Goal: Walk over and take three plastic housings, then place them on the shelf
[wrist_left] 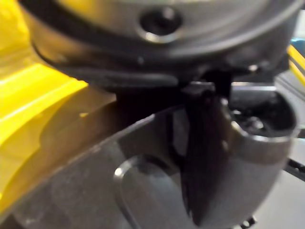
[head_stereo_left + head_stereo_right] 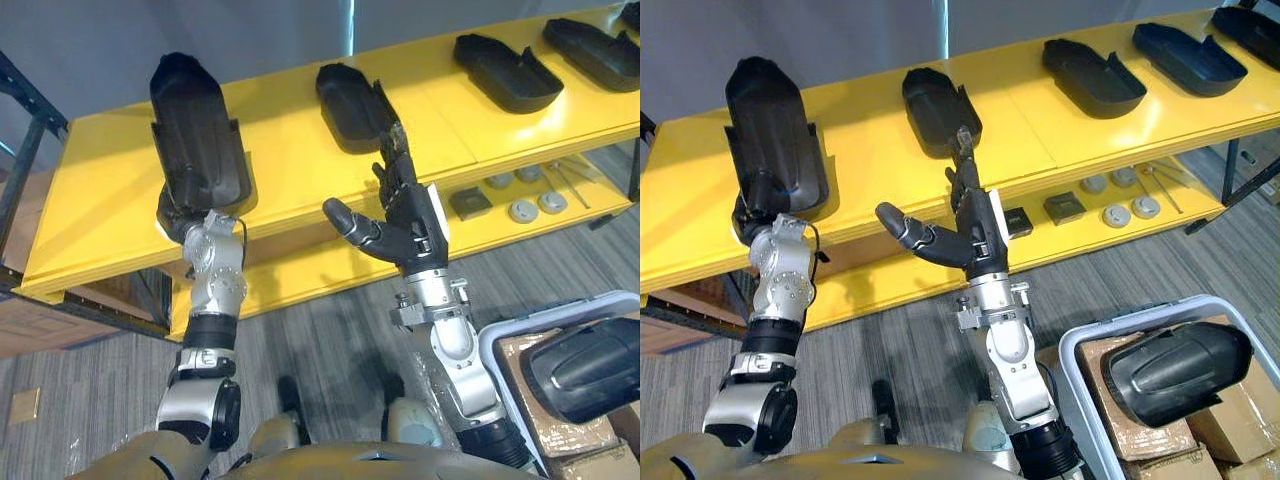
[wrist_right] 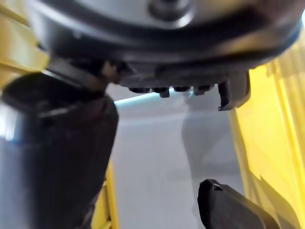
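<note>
A black plastic housing [image 2: 200,130] stands tilted on end at the left of the yellow shelf's top board [image 2: 290,170]. My left hand [image 2: 182,215] is curled round its lower end. A second housing [image 2: 355,105] lies flat near the board's middle. My right hand [image 2: 405,225] is just in front of it, open, thumb spread to the left, and the straight fingertips reach its near end. Three more housings [image 2: 505,70] [image 2: 590,50] lie further right on the board. Another housing [image 2: 1175,370] rests on boxes in a bin.
The grey-rimmed bin [image 2: 1072,352] with cardboard boxes stands at the lower right on the floor. The lower yellow shelf holds small round discs [image 2: 522,210] and a dark square part [image 2: 470,203]. A dark rack post [image 2: 25,170] stands at the left.
</note>
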You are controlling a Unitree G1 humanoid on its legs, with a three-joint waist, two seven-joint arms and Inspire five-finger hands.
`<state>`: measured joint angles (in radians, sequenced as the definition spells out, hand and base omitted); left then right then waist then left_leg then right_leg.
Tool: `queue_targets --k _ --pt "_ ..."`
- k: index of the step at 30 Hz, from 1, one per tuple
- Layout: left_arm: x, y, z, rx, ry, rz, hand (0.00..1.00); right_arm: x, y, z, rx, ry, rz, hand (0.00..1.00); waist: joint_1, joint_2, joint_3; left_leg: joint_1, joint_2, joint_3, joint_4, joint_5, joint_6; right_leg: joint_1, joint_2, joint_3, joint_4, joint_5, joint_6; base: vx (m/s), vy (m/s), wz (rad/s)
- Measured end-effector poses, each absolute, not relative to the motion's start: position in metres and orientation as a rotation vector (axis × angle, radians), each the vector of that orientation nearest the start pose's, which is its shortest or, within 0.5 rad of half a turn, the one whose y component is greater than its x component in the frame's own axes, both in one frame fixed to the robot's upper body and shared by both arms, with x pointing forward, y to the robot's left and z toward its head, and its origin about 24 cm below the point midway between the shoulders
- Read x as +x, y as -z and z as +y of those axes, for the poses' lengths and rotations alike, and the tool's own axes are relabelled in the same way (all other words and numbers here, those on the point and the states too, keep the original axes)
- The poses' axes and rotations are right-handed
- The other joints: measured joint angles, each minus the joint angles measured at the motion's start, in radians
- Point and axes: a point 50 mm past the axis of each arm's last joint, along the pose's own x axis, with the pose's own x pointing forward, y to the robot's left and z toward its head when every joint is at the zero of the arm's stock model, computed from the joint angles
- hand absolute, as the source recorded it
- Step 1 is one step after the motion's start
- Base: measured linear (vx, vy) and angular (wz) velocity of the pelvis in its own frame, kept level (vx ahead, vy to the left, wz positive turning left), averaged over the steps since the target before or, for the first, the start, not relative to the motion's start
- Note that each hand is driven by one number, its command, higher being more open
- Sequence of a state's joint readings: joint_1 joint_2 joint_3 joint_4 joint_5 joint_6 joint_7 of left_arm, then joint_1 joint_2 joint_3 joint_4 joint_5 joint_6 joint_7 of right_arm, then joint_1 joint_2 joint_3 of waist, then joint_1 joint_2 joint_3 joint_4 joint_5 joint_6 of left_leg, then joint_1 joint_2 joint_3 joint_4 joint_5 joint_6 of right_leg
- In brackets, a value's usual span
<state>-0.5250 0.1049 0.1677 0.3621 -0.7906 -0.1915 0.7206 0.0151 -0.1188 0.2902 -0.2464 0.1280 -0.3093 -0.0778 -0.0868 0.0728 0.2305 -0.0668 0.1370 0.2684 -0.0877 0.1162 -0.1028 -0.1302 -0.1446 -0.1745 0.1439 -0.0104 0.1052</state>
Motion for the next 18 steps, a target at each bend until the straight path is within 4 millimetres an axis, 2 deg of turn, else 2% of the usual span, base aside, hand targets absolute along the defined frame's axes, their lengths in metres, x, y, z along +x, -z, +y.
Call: queue_targets --k 3,5,8,10,11,12,13,14,15,16,18 --pt "0.339 -0.106 0.214 -0.844 -0.722 -0.083 1.0 0.229 -0.119 -0.106 0.125 -0.217 -0.503 1.0 0.001 0.004 0.008 -0.021 0.011 0.024 0.0 -0.004 -0.006 -0.012 0.007 0.011 -0.025 0.001 0.0 -0.06 0.008 -0.01" --pt "0.342 -0.109 0.219 -0.84 -0.707 -0.093 1.0 0.229 -0.12 -0.106 0.137 -0.21 -0.505 1.0 0.0 -0.003 0.014 -0.029 0.012 0.032 0.0 -0.017 -0.023 -0.017 0.005 0.013 -0.031 0.001 0.0 -0.06 0.008 0.04" --pt "0.346 -0.113 0.224 -0.833 -0.685 -0.106 1.0 0.228 -0.124 -0.107 0.162 -0.207 -0.52 1.0 0.001 -0.006 0.026 -0.038 0.013 0.044 0.001 -0.021 -0.029 -0.015 0.008 0.012 -0.062 0.003 0.002 -0.06 -0.001 -0.05" --pt "0.348 -0.116 0.226 -0.843 -0.669 -0.112 1.0 0.226 -0.128 -0.107 0.165 -0.209 -0.537 1.0 -0.008 -0.013 0.035 -0.049 0.008 0.059 -0.001 -0.066 -0.09 -0.008 -0.002 0.018 -0.099 0.008 0.009 -0.07 0.011 0.11" --pt "0.353 -0.126 0.226 -0.845 -0.644 -0.137 1.0 0.227 -0.133 -0.105 0.178 -0.211 -0.559 1.0 -0.015 -0.065 0.062 -0.097 -0.028 0.057 0.183 -0.057 0.011 -0.013 -0.059 0.02 -0.123 0.019 0.009 -0.06 0.058 0.12" --pt "0.354 -0.127 0.226 -0.844 -0.641 -0.142 1.0 0.227 -0.134 -0.105 0.174 -0.215 -0.564 1.0 -0.013 -0.067 0.068 -0.115 -0.023 0.046 0.304 -0.065 0.052 -0.016 -0.064 0.024 -0.123 0.019 0.01 -0.05 0.05 -0.17" --pt "0.353 -0.124 0.226 -0.844 -0.654 -0.13 1.0 0.226 -0.136 -0.107 0.156 -0.223 -0.572 1.0 -0.007 -0.028 0.067 -0.09 0.002 0.036 0.335 -0.135 0.046 -0.015 -0.033 0.027 -0.126 0.026 0.019 -0.01 0.026 -0.39" --pt "0.355 -0.127 0.223 -0.85 -0.65 -0.128 1.0 0.225 -0.138 -0.108 0.144 -0.228 -0.588 1.0 -0.003 -0.001 0.084 -0.06 0.012 0.032 0.288 -0.191 0.04 -0.03 -0.019 0.046 -0.084 0.035 0.02 -0.02 0.018 -0.04" --pt "0.357 -0.132 0.223 -0.839 -0.628 -0.148 1.0 0.225 -0.137 -0.108 0.151 -0.222 -0.586 1.0 -0.022 -0.012 0.095 -0.045 0.006 0.057 0.25 -0.178 0.022 -0.049 -0.021 0.058 -0.019 0.032 0.019 -0.03 -0.02 0.57" --pt "0.359 -0.138 0.221 -0.83 -0.609 -0.161 1.0 0.225 -0.137 -0.107 0.15 -0.229 -0.579 1.0 -0.036 -0.034 0.096 -0.045 -0.021 0.053 0.212 -0.152 0.014 -0.066 -0.033 0.072 -0.01 0.048 0.012 -0.06 -0.057 0.67" --pt "0.358 -0.142 0.225 -0.831 -0.625 -0.191 1.0 0.227 -0.137 -0.103 0.141 -0.25 -0.576 1.0 -0.031 -0.038 0.096 -0.05 -0.038 0.057 0.176 -0.124 0.015 -0.094 -0.036 0.073 -0.017 0.051 0.012 -0.05 -0.036 -0.05"
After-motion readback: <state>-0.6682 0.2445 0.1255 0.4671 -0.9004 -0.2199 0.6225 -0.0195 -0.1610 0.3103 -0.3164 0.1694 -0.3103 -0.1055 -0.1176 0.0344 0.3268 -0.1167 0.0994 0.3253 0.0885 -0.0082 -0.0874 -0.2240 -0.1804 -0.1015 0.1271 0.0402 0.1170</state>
